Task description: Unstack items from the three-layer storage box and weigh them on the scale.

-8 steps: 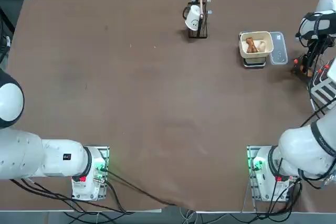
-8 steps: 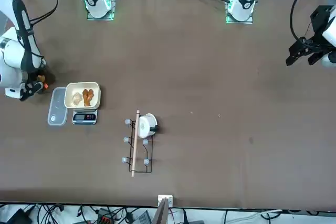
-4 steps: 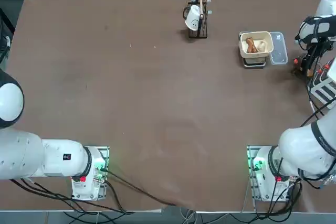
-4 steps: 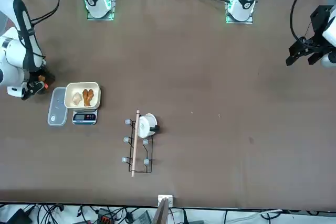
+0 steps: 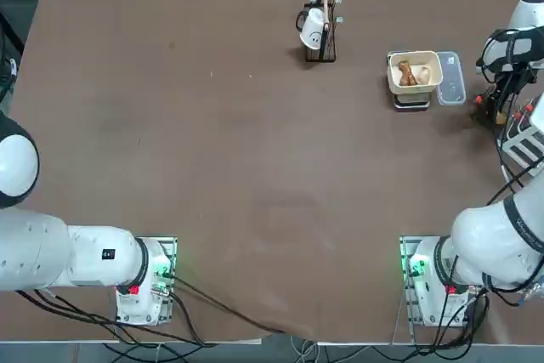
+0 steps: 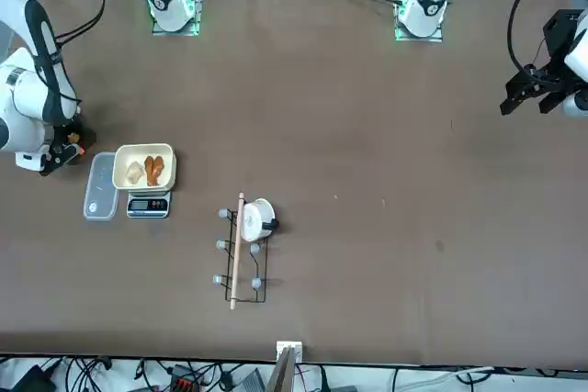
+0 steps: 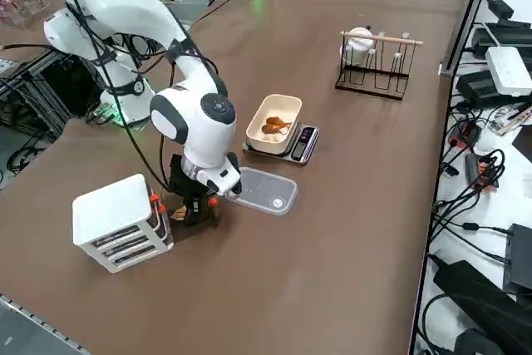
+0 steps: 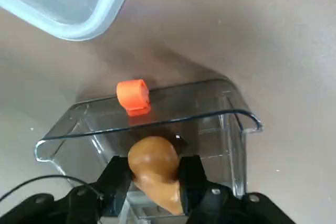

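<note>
Wrist view alone shows right claw (image 8: 155,174) clamped on tan food piece (image 8: 156,170) over clear drawer (image 8: 157,129) with orange tab (image 8: 133,95). Side view: claw (image 7: 193,204) low beside white storage box (image 7: 116,220), grip hidden there. Scale (image 5: 414,82) holds brown and pale pieces (image 5: 411,73); clear lid (image 7: 268,190) on table (image 5: 255,167) between scale and box.

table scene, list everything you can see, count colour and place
White-grey slatted three-layer storage box: one, near the table's right edge.
Clear drawer with orange tab: one, pulled out under the wrist.
Tan pear-shaped food piece: one, between the jaws.
Cream-tray scale: one, far right side.
Brown and pale pieces: about two, in the tray.
Clear lid: one, beside the scale.
Dark wire stand with white cup: one, far centre.
Right gripper: at the drawer.
</note>
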{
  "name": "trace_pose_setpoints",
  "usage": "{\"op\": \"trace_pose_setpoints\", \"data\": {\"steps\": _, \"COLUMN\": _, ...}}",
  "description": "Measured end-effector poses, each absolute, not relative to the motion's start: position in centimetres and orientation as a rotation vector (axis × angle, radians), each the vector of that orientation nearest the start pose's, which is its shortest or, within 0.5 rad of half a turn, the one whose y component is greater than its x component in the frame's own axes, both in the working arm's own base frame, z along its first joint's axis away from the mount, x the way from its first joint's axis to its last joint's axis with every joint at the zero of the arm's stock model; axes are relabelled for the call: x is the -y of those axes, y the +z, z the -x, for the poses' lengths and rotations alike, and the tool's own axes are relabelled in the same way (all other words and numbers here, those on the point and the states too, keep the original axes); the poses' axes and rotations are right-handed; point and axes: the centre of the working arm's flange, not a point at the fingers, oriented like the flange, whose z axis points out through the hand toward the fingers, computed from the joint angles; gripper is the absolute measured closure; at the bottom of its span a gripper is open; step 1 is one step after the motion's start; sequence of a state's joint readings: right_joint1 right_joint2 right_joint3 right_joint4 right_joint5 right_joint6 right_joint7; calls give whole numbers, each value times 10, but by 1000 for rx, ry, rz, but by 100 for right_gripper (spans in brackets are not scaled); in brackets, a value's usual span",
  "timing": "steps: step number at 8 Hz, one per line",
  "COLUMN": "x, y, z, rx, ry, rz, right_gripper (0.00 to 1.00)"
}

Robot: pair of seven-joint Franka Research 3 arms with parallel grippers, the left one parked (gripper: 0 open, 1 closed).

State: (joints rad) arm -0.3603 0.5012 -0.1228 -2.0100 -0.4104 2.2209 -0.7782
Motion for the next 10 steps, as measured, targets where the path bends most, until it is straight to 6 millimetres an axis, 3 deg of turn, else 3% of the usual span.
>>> {"op": "trace_pose_setpoints", "data": {"steps": 3, "x": 278, "y": 196, "z": -506, "rx": 932, "ry": 705, "rz": 3041, "right_gripper": 53}}
{"op": "trace_pose_setpoints", "data": {"steps": 5, "x": 272, "y": 240, "z": -520, "rx": 895, "ry": 721, "rz": 3053, "right_gripper": 53}}
{"op": "trace_pose_setpoints", "data": {"steps": 7, "x": 250, "y": 293, "z": -544, "rx": 785, "ry": 542, "rz": 3067, "right_gripper": 53}}
{"op": "trace_pose_setpoints", "data": {"steps": 8, "x": 232, "y": 306, "z": -554, "rx": 695, "ry": 449, "rz": 3033, "right_gripper": 53}}
{"op": "trace_pose_setpoints", "data": {"steps": 10, "x": 193, "y": 313, "z": -571, "rx": 466, "ry": 350, "rz": 2984, "right_gripper": 53}}
